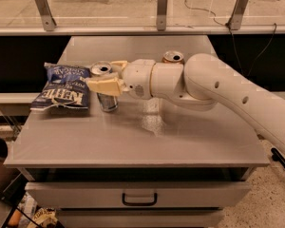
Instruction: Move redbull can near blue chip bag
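Note:
The redbull can (107, 101) is slim and silver-blue. It stands upright on the grey table (133, 141), just right of the blue chip bag (61, 87). The bag lies flat at the table's left side, with white KETTLE lettering. My gripper (100, 74) reaches in from the right. It has one cream finger (104, 85) across the front of the can and the other behind the can's top. It is opening around the can, whose base is at table level. The can's middle is hidden by the front finger.
A wider gold-orange can (173, 57) stands at the back of the table, partly behind my white arm (213, 87). A drawer with a handle (139, 199) is below the tabletop. A ledge with metal posts (161, 8) runs behind.

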